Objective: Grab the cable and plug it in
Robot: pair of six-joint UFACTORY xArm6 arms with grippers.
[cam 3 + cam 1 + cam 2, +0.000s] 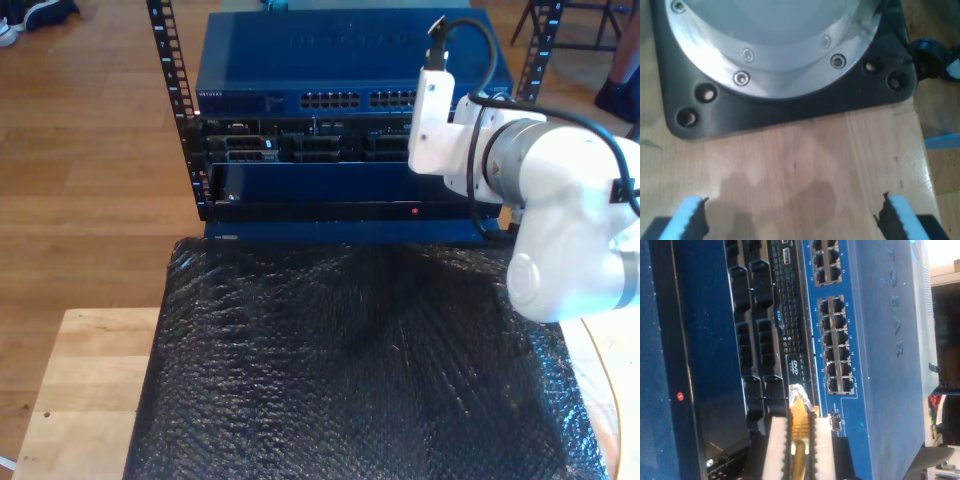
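Clamped between my second tool's (799,450) white pads (777,447), the yellow cable (799,440) points its clear plug (799,394) at the blue switch (885,390), just short of the port block (837,345); "DVD" (795,365) reads beside it. My first tool (792,217) hangs open above bare wooden bench (805,160), near a black base plate (790,107).

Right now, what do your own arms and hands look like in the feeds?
The arm in the exterior view is glossy white with rounded joint housings, a grey metal band at one joint and thick black cables looping over it. My first hand has light blue fingers with jagged black inner pads. My second hand has pale, whitish ribbed fingers on a black body.
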